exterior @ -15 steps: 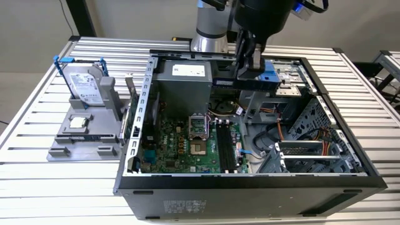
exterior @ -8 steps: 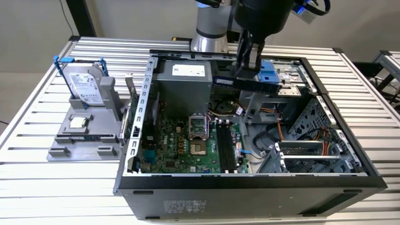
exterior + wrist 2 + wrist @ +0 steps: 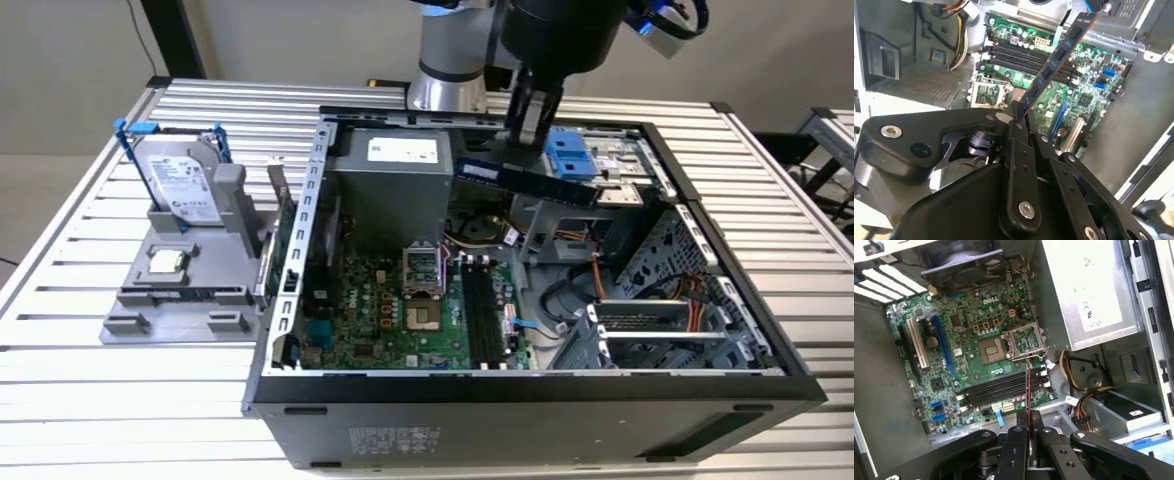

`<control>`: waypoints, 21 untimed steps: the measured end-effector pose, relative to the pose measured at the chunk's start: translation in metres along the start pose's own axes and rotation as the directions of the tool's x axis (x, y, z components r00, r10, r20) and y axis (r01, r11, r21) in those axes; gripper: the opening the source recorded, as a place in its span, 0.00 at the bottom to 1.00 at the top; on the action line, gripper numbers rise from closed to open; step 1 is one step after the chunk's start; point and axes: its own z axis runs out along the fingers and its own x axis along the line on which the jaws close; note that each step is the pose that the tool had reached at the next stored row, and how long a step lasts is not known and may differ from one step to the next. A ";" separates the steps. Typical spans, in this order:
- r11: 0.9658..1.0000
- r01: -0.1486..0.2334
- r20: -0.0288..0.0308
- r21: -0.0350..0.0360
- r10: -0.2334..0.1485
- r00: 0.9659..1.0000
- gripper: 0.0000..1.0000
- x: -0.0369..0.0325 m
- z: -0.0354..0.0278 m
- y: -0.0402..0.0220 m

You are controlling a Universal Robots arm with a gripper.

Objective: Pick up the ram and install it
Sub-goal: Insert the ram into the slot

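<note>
Above the open computer case (image 3: pixel 534 385), the ram (image 3: pixel 547 187) hangs in the air, a thin dark stick lying roughly level, clear of the board and well apart from everything inside. I judge it light and stiff, but fragile: the chips on its faces and the contact edge would not take scraping or bending, and its flat, smooth sides could pivot in a narrow pinch. The safest hold looks to be across the two faces near the upper long edge, leaving the contact edge free. The gripper (image 3: pixel 518 148) is clamped on it in that manner, taking it near the middle, so that the stick reaches out past the fingers on both sides, as the exterior view shows. Below lies the green motherboard (image 3: pixel 400 320), with its long black memory slots (image 3: pixel 483 320) beside the processor socket (image 3: pixel 424 272). The grey power supply (image 3: pixel 387 190) sits just beside the stick, toward the exterior view's left. Outside the case, a hard drive (image 3: pixel 180 180) stands on a grey holder (image 3: pixel 174 300).
</note>
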 end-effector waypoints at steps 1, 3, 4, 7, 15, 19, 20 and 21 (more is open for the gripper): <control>1.000 -0.016 0.000 0.000 0.016 1.000 0.00 0.0000 0.0000 0.0000; 0.999 -0.050 0.001 0.001 0.050 0.999 0.00 0.0000 0.0000 0.0000; 0.998 -0.066 0.002 0.002 0.066 0.998 0.00 0.0000 0.0000 0.0000; 0.993 -0.116 0.003 0.003 0.116 0.993 0.00 0.0000 0.0000 0.0000; 0.968 -0.251 0.007 0.005 0.251 0.968 0.00 0.0000 0.0000 0.0000; 0.948 -0.318 0.009 0.007 0.318 0.948 0.00 0.0000 0.0000 0.0000; 0.942 -0.335 0.009 0.007 0.335 0.942 0.00 0.0000 0.0000 0.0000; 0.936 -0.352 0.010 0.007 0.351 0.936 0.00 0.0000 0.0000 0.0000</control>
